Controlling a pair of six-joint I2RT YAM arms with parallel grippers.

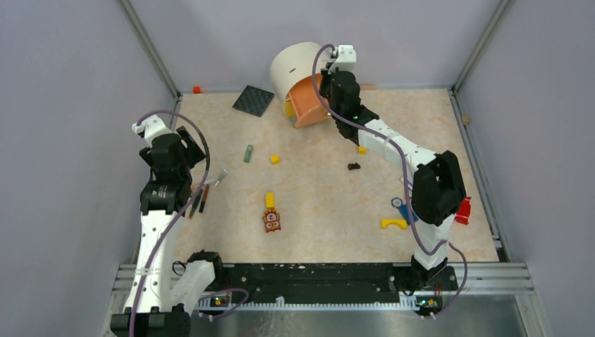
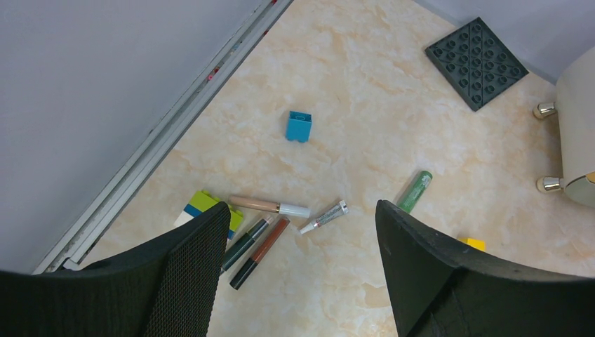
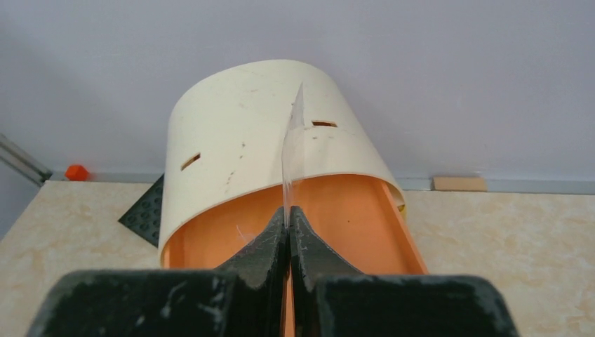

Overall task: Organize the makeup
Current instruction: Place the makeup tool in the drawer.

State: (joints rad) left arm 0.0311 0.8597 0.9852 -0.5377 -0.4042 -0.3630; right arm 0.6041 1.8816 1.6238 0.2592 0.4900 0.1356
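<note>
Left gripper (image 2: 301, 205), jaws apart and empty, above loose brown and black pencil-like makeup sticks (image 2: 259, 242); right gripper (image 3: 288, 210) pinched shut on thin clear flap (image 3: 293, 140) at cream-and-orange bin (image 3: 231, 126); sorting apparently barely begun

pale lilac walls (image 1: 70, 105) around a beige marbled tabletop (image 1: 316, 189), metal rail (image 1: 505, 274) along near edge

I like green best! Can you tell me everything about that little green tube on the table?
The green tube is short and slim, looks like see-through plastic, with one end darker green, maybe a cap. It lies flat and slanted on the marbled table, all alone: nothing touches it. A small yellow block sits nearby.
</note>
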